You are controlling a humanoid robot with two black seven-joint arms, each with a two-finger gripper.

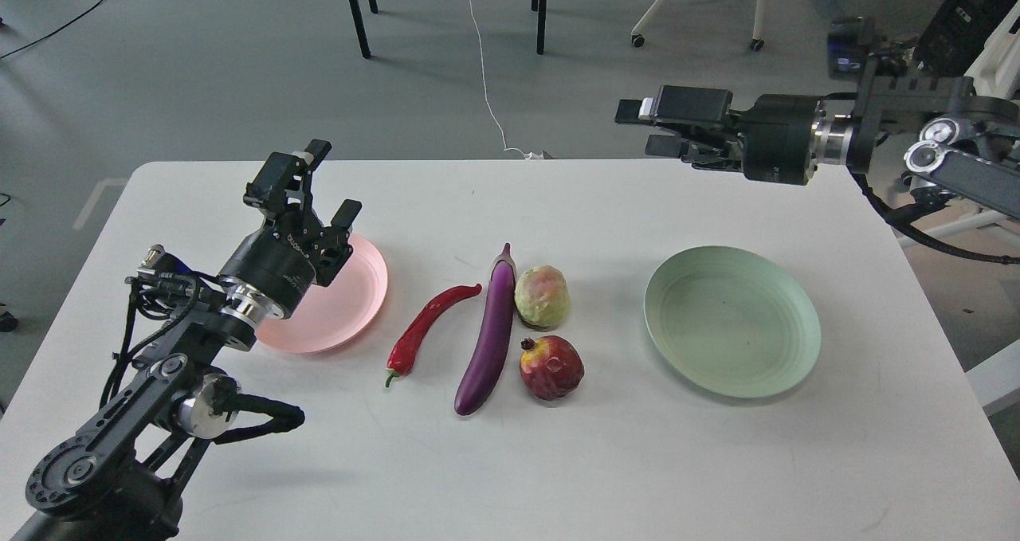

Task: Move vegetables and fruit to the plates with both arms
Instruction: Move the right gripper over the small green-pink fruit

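The purple eggplant (488,335) lies mid-table, running front to back. The red chili pepper (422,326) lies just left of it. The pale green-pink bumpy fruit (542,295) and the dark red pomegranate (551,366) sit just right of it. The pink plate (355,318) is at the left and the mint green plate (733,322) at the right; both are empty. My left gripper (333,181) is open and empty above the pink plate's far left part. My right gripper (641,128) is open and empty, raised high over the table's far edge and pointing left.
The white table (558,461) ends close behind the right gripper. Table legs (357,11), a white cable (486,79) and a wheeled chair (693,7) stand on the grey floor beyond. More white furniture is at the far right edge.
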